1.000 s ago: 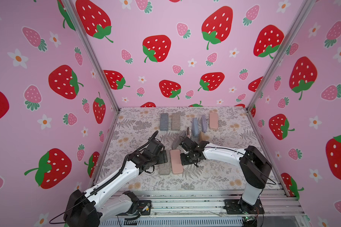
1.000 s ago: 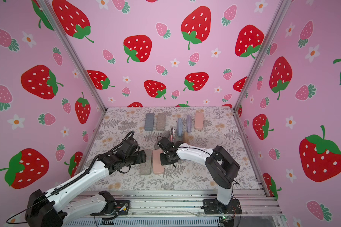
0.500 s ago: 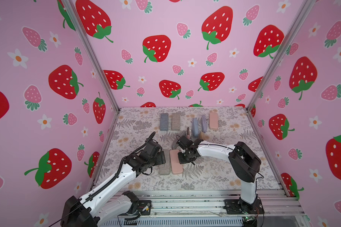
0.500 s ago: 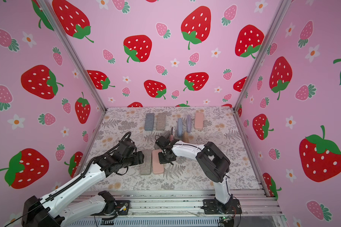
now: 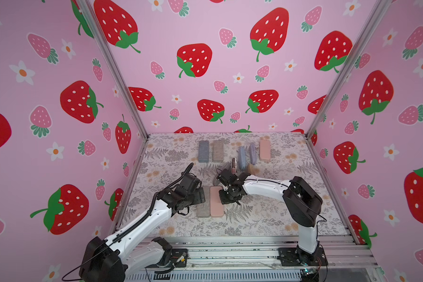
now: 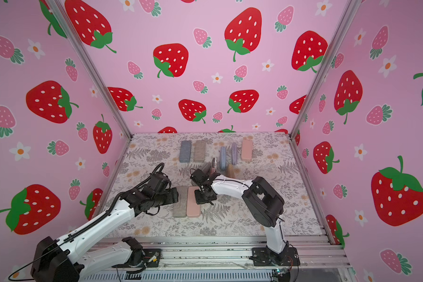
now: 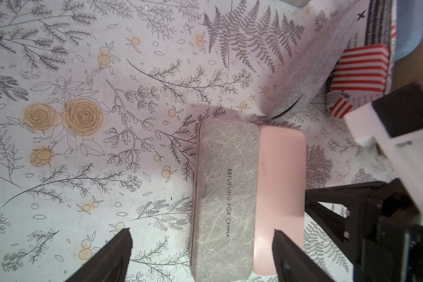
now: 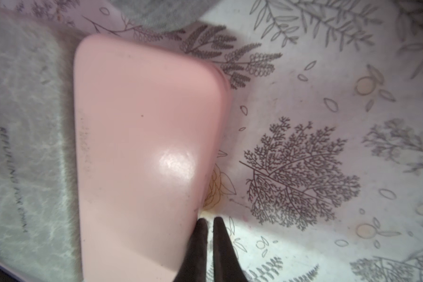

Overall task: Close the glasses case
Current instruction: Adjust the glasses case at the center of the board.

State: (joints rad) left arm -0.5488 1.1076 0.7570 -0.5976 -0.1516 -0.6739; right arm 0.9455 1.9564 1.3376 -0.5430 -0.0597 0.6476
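The pink glasses case (image 5: 216,202) (image 6: 193,202) lies flat at mid-table with its lid down, side by side with a grey marbled case (image 5: 203,206) (image 7: 226,195). My left gripper (image 5: 201,195) (image 7: 202,234) hovers open over the near ends of both cases, one finger beyond the grey case, the other over the pink case (image 7: 279,183). My right gripper (image 5: 227,197) (image 6: 203,198) (image 8: 210,222) is shut with nothing between its fingers. Its tips sit low against the long outer edge of the pink case (image 8: 137,146).
A row of closed cases stands at the back: blue-grey (image 5: 203,151), brown (image 5: 217,151), two slim upright pouches (image 5: 241,155) and another pink one (image 5: 265,150). A grey felt pouch (image 7: 303,73) and a red-striped case (image 7: 359,70) lie just behind the right wrist.
My right arm swung its elbow left and brought its shut gripper down beside the pink case. The left arm has barely shifted and stays open.
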